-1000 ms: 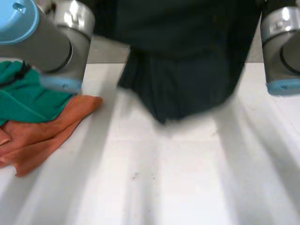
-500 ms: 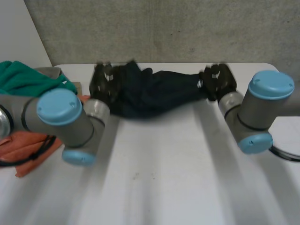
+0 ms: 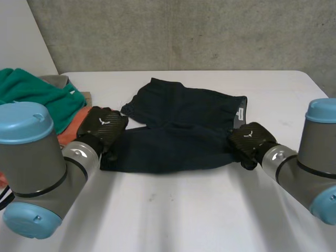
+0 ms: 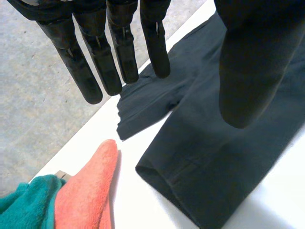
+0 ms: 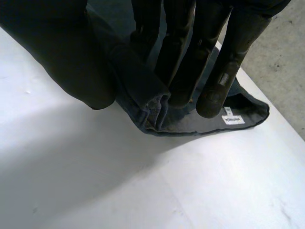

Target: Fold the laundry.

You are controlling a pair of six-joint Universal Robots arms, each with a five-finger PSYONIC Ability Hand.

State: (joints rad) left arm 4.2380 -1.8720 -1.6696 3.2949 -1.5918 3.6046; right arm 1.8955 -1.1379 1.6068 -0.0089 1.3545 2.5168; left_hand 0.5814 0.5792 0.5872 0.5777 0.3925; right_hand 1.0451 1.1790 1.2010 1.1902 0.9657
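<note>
Dark navy shorts (image 3: 178, 131) lie spread on the white table (image 3: 173, 210), the legs side by side with a gap between their hems. My left hand (image 3: 105, 126) hovers at the shorts' left hem. Its fingers (image 4: 119, 52) are straight and stand apart from the thumb, with the shorts (image 4: 214, 157) lying loose below them. My right hand (image 3: 249, 142) is at the waistband end on the right. In the right wrist view its thumb (image 5: 62, 52) and fingers pinch a bunched fold of the shorts (image 5: 147, 90), close to the white label (image 5: 233, 119).
A green cloth (image 3: 31, 97) lies piled on an orange cloth (image 3: 73, 123) at the table's left edge, close beside my left hand. In the left wrist view the orange cloth (image 4: 90, 191) almost touches the shorts' hem. A grey wall (image 3: 184, 31) stands behind the table.
The shorts, held up before the camera a second ago, were swung down and now lie on the table. My left hand has let go and straightened; my right hand keeps its pinch.
</note>
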